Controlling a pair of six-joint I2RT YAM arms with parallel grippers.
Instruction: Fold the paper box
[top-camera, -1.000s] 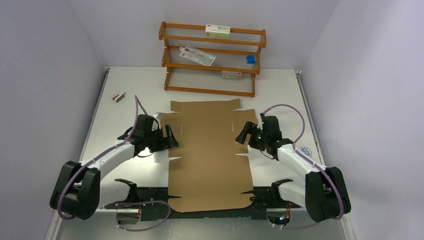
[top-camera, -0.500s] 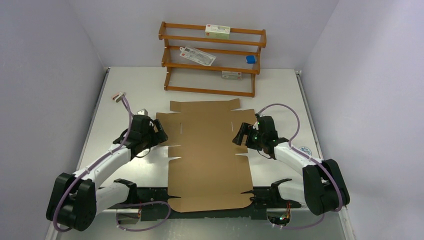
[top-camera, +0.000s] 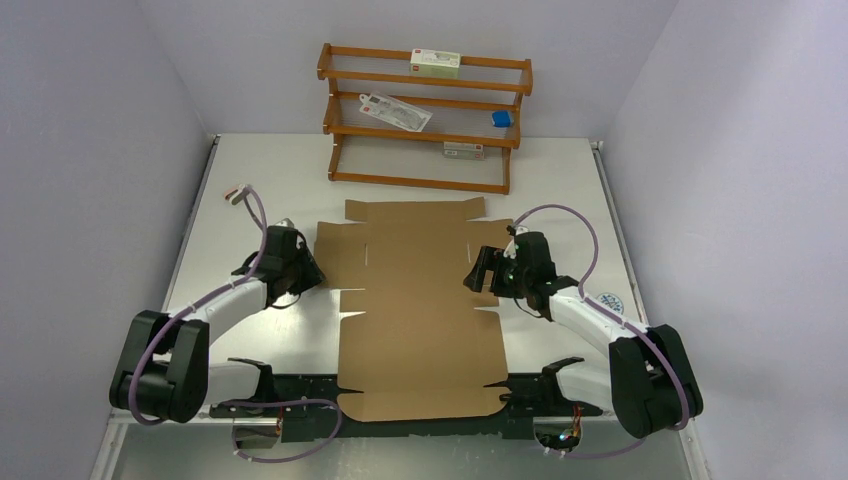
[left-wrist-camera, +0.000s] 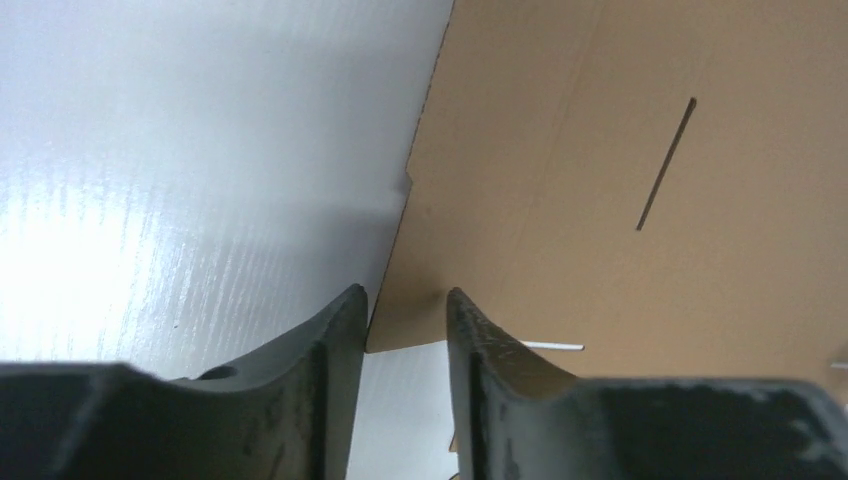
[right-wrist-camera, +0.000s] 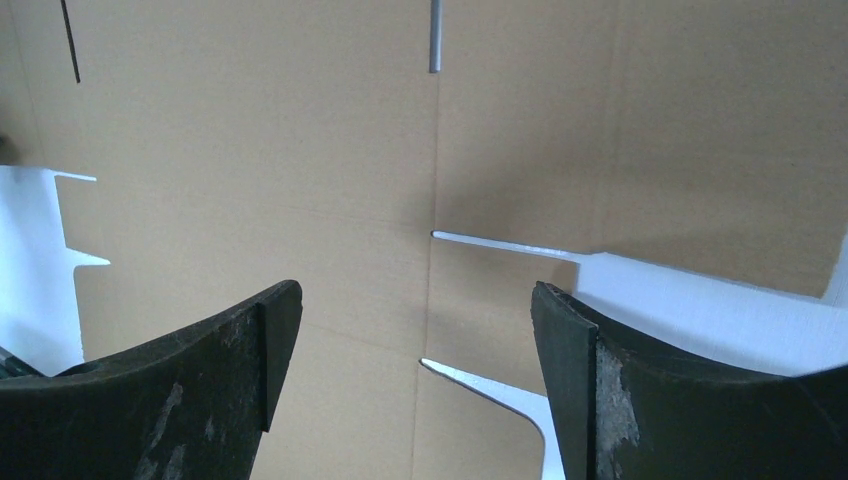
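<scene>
paper box lies on the table between left pincer and right pincer, rack behind.

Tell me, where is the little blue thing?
Top view: the small blue block sits near the wooden rack's right end, just above the lowest white carton.

We take this for a robotics lab, a closed test cell rather than a home or a shop. Plain pale walls stand tight against the left, far and right edges of a bare white table, boxing it in like a booth. The left arm and the right arm, both white and black, are bolted to a dark base plate along the near edge, each trailing an exposed purple cable. What lies here looks set out as props: a wooden rack at the far edge holding small cartons, and the paper box spread flat mid-table.
</scene>
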